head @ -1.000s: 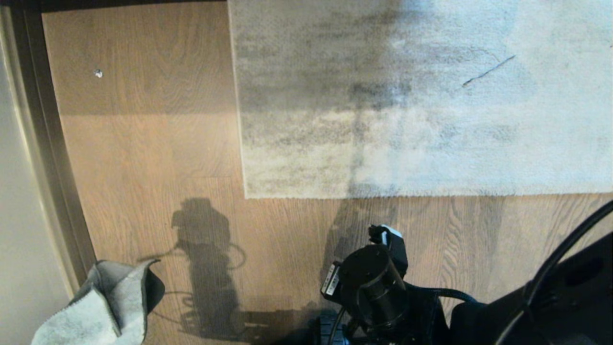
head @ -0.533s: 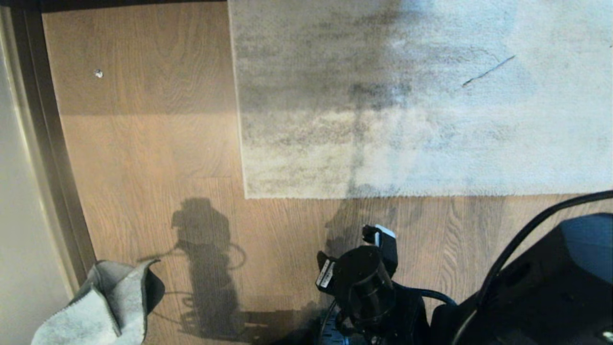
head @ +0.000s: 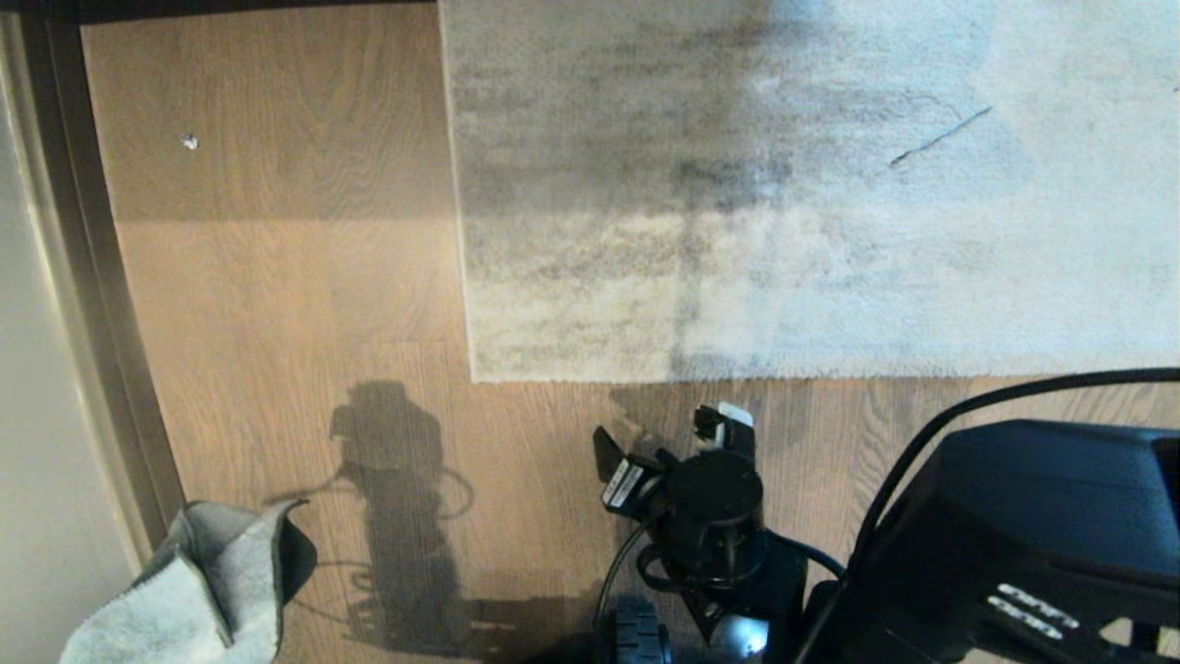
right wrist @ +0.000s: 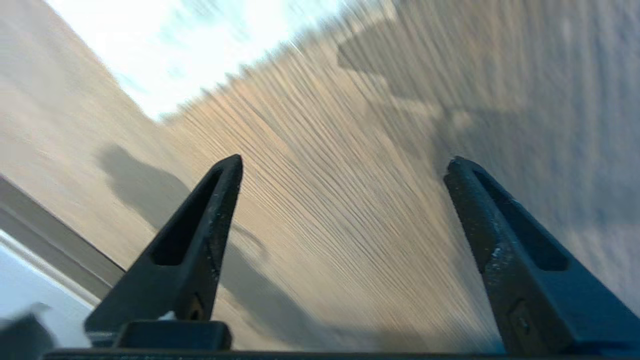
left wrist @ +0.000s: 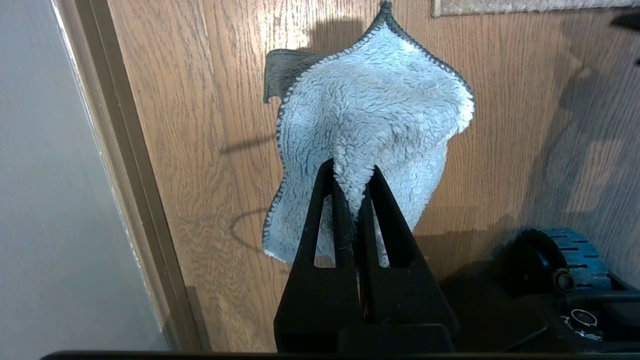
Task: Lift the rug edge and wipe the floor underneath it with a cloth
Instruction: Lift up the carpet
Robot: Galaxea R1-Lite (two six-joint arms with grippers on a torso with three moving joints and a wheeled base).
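Right gripper (right wrist: 342, 165) hangs over the floor (head: 277, 277) just short of the rug edge (head: 737, 373), jaws apart; a second ago they were shut. Left gripper (left wrist: 354, 172) stays clamped on the cloth (left wrist: 370, 120), near left. Rug lies flat: lifting and wiping remain.
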